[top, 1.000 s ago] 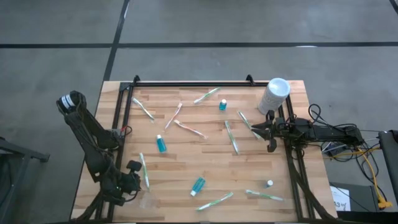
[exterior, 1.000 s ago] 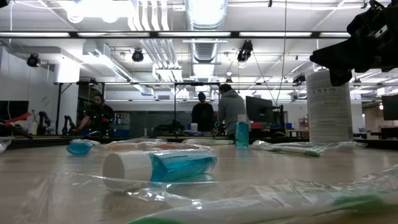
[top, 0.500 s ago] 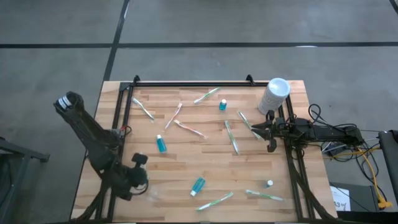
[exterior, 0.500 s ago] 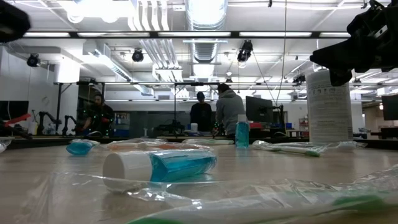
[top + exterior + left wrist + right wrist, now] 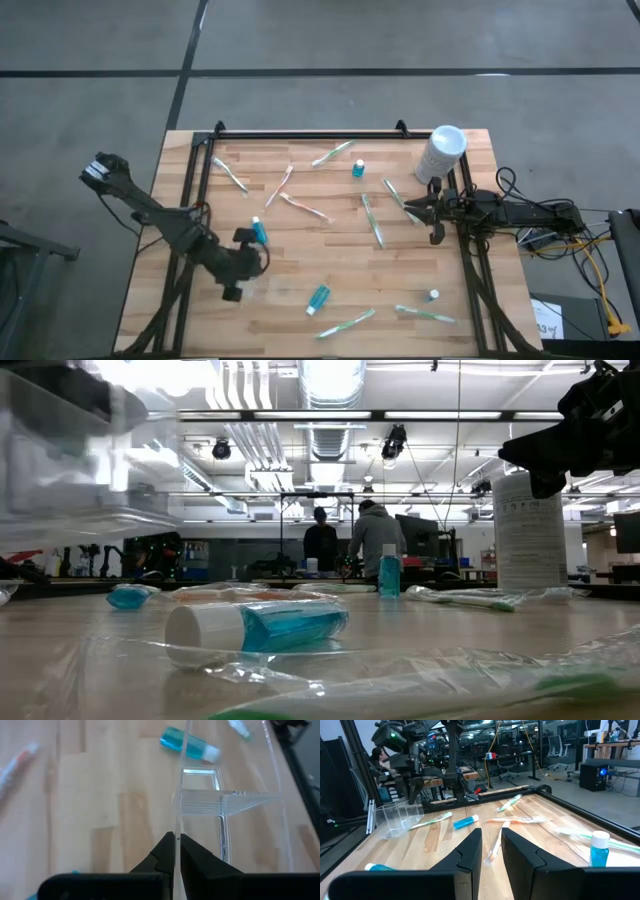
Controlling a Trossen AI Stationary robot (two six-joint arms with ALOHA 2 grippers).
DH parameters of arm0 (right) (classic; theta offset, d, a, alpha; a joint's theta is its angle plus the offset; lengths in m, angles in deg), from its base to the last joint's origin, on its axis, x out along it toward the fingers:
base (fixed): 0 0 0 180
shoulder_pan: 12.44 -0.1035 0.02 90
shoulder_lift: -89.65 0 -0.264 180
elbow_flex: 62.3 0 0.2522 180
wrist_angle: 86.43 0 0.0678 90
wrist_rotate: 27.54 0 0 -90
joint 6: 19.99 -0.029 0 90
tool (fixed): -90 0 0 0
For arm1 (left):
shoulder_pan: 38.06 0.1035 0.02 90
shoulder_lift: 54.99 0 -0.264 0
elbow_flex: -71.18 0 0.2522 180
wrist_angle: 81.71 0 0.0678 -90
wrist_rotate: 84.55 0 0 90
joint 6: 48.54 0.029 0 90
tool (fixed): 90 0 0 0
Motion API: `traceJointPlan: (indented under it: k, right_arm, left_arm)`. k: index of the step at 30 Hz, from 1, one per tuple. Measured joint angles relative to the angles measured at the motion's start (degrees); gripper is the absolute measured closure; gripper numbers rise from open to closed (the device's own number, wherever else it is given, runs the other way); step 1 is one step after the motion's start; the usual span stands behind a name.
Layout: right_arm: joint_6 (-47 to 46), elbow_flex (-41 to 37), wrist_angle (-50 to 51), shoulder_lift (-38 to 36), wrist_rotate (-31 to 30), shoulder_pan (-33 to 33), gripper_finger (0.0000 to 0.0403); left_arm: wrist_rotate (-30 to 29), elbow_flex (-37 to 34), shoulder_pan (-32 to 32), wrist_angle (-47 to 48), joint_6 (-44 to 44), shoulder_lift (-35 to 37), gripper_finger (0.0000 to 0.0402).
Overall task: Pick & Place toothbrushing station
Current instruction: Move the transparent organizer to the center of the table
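Note:
My left gripper [image 5: 243, 270] hovers over the near left part of the table, shut on a clear plastic holder [image 5: 225, 805] with compartments. The holder also shows as a big clear shape [image 5: 70, 470] in the low view and in the right wrist view [image 5: 395, 820]. Several wrapped toothbrushes [image 5: 373, 220] and blue bottles [image 5: 259, 231] lie flat on the wooden table. My right gripper [image 5: 492, 845] waits at the table's right edge [image 5: 432, 208], open with nothing between its fingers. My left gripper pinches one thin clear wall of the holder at its edge [image 5: 176, 820] between its two fingers. The fingers slant down from the table's left. The holder hangs ahead of the fingers, lifted clear of the table.
A white canister [image 5: 441, 152] stands at the far right corner. A small blue bottle [image 5: 358, 169] stands upright near the far edge, and another [image 5: 318, 298] lies near the front. Black frame rails [image 5: 310, 133] border the table. People stand in the room behind.
My left gripper has swung from the table's near left corner toward the middle, rising and going toward the far edge. It has carried the clear holder along, now higher above the table. My right arm has kept still.

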Motion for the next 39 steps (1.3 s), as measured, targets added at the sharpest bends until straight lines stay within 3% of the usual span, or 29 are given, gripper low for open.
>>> traceJointPlan:
  k: [13, 21, 39]
  right_arm:
    - [0.00, 0.01, -0.01, 0.00, -0.01, 0.00, 0.0335]
    - [0.00, -0.01, -0.01, 0.00, 0.01, 0.01, 0.0335]
    - [0.00, 0.00, -0.02, 0.00, 0.01, 0.02, 0.0335]
  left_arm:
    - [1.15, -0.12, 10.20, -4.94, 4.96, -5.27, 0.0379]
    - [3.21, 0.02, 15.19, -7.79, 2.78, -8.67, 0.0381]
    - [5.16, 0.07, 16.83, -11.57, 3.35, -12.53, 0.0378]
